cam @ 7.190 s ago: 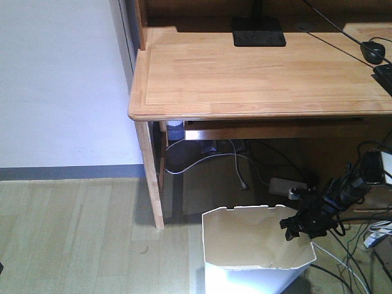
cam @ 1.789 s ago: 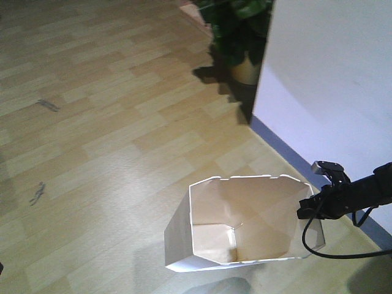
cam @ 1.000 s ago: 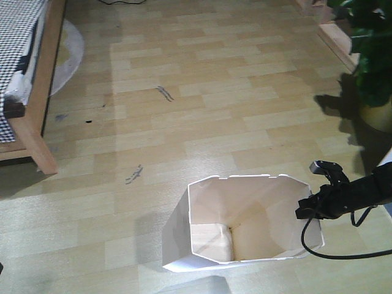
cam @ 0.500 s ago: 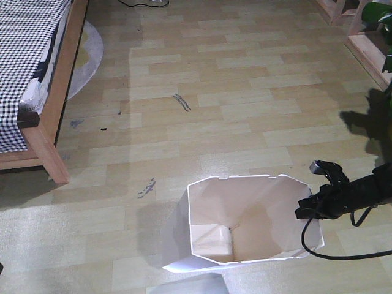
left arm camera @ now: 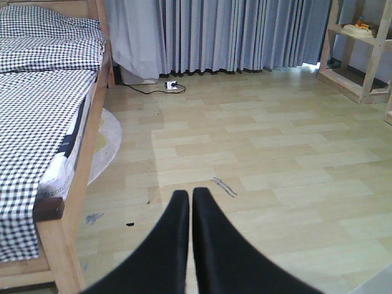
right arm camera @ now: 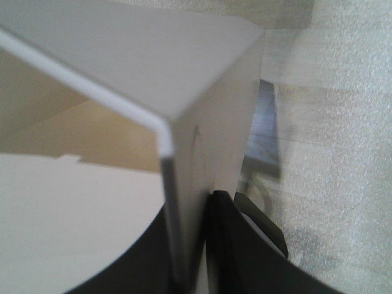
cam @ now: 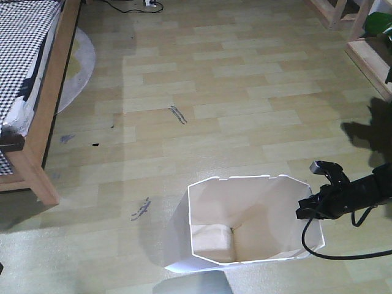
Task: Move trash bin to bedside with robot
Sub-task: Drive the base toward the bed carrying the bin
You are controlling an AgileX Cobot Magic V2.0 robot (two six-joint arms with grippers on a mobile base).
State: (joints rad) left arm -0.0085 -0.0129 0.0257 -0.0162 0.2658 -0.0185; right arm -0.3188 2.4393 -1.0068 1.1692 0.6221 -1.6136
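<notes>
White thin-walled plastic trash bin [cam: 245, 214] with an angular notched rim sits low in the middle of the front view, mouth up and empty, well apart from the bed; whether its base touches the floor cannot be told. At far left runs the light wooden bed frame [cam: 46, 104] under black-and-white checked bedding [cam: 24, 37], with a pale round rug [cam: 79, 67] beside it. Dark scuff marks [cam: 177, 114] streak the pale plank floor [cam: 245, 92] between bed and bin. The left tool [left arm camera: 188, 195] has its black fingers pressed together, holding nothing, and points over the floor beside the bed. At the bin's right rim the black right tool [cam: 306, 209] is clamped on the thin wall [right arm camera: 122, 61].
</notes>
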